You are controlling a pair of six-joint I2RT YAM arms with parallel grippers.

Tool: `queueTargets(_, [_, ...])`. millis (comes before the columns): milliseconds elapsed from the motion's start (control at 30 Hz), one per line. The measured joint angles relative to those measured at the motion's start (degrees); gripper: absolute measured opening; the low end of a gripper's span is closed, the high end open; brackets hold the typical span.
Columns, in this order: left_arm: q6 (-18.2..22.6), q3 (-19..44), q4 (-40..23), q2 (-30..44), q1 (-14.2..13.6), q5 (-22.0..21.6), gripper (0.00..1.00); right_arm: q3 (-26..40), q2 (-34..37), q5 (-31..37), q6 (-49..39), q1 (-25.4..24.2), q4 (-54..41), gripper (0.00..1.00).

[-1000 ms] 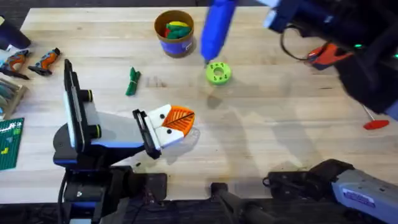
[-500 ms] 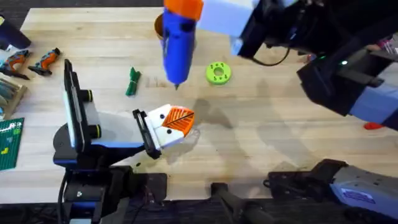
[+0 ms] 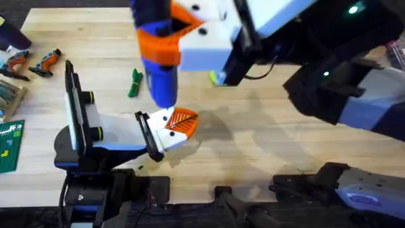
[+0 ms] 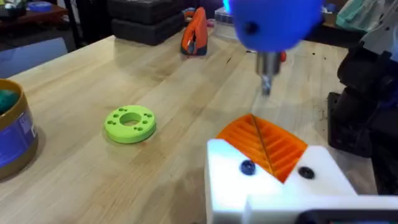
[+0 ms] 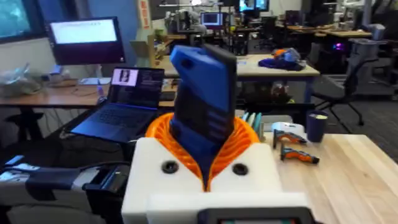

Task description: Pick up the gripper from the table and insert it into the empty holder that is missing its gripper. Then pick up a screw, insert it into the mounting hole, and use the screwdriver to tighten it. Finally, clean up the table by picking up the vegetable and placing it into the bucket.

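Gripping the screwdriver (image 3: 158,69), the right end effector (image 3: 183,38) hides the bucket; left end effector (image 3: 171,130) state unclear.

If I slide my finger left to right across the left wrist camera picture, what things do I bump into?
Round blue bucket with tan rim → lime-green round plastic disc → orange ribbed wedge-shaped gripper piece, with the blue screwdriver's thin metal tip right above it.
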Motion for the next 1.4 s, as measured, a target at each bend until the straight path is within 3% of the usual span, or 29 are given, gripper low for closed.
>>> queueTargets(1400, [0.00, 0.00, 0.00, -0.01, 0.00, 0.00, 0.004, 0.00, 2.57, -0.63, -5.02, 2.68, -1.28, 0.026])
